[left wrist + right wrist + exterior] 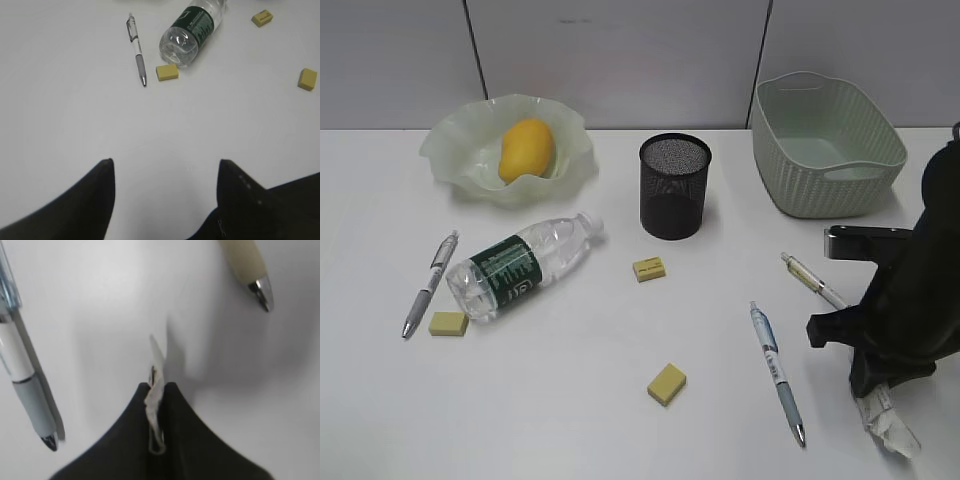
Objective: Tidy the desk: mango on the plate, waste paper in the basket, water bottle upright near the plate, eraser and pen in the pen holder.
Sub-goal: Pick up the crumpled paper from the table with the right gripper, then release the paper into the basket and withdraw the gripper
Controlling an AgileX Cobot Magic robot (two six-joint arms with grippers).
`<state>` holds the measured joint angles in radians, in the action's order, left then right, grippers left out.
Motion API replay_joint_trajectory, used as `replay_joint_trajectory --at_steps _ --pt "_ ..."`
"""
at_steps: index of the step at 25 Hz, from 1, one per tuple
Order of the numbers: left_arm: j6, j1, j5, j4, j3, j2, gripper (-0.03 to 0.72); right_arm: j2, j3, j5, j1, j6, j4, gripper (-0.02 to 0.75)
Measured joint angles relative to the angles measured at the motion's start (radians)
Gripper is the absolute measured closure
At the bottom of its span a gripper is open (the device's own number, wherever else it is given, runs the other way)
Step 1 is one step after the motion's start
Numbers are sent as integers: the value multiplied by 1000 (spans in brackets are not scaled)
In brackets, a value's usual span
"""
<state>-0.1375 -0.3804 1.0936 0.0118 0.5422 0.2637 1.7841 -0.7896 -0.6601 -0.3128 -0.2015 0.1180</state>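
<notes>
Right gripper [157, 390] pinched shut on waste paper [156, 395], low at the desk's [570, 420] near right edge, probably just off the surface. Left gripper [165, 172] spread wide over bare tabletop. Pens [778, 372] just beside; basket [825, 142] beyond, far right.

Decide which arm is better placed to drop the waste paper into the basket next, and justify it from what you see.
Right. The right gripper has its jaws shut on the waste paper, and the basket stands on its side of the desk. The left gripper is open, holding nothing, high over bare tabletop.
</notes>
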Motion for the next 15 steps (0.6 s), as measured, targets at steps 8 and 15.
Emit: replay_joint_trajectory --at_steps 8,15 --pt "0 0 -1 0 0 0 209 1 -274 -321 0 76 -14 683" --pt "0 0 -1 0 0 0 214 2 -657 -403 0 82 -118 683"
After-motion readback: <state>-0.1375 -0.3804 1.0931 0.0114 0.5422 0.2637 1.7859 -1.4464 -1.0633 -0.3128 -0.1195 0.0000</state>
